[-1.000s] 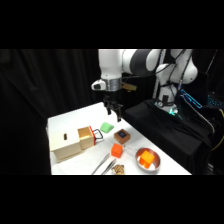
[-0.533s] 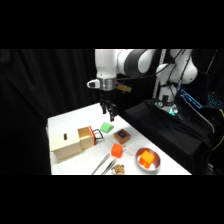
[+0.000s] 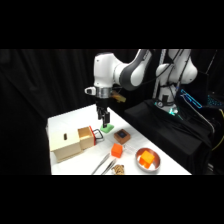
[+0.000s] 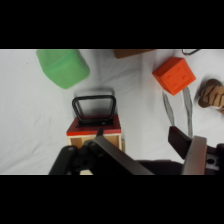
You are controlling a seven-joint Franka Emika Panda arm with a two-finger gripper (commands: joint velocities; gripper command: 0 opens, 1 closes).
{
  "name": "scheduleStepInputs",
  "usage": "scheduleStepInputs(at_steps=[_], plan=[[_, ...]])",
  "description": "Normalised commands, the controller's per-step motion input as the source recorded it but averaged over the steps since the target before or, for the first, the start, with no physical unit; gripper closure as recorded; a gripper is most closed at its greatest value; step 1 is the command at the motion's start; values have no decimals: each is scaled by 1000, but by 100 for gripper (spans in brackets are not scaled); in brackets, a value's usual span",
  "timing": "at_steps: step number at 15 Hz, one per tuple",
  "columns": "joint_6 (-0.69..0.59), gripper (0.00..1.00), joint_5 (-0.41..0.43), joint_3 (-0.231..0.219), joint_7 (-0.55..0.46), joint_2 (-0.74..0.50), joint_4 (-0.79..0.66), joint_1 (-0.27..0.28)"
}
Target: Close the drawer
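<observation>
Shifted left: end effector (image 3: 104, 125) above drawer (image 3: 87, 138) | fingertips cut off

A: What colour is the drawer (image 4: 95, 127)?
B: Reddish-orange front, dark loop handle (image 4: 94, 106), in a tan wooden box (image 3: 67, 143).

A: And beyond the tool (image 4: 145, 150)?
B: A green block (image 4: 63, 67), an orange cube (image 4: 173, 75), silvery tongs (image 4: 178, 111), all on a white counter (image 4: 30, 125).

A: The tool itself?
B: Black linkage, on a white arm (image 3: 117, 72).
</observation>
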Motion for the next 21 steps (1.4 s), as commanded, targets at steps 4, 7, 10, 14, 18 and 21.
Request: scheduleStepInputs(at_steps=[4,7,10,14,18,21], plan=[[347,0,130,7,78,155,25,-20],[338,0,81,-1,70,211,45,2],[292,0,62,-4,29,234,85,0],[287,0,24,-39,31,200,93,16],[253,0,23,-38,4,179,112,-7],[208,0,50,17,-28,159,105,-32]])
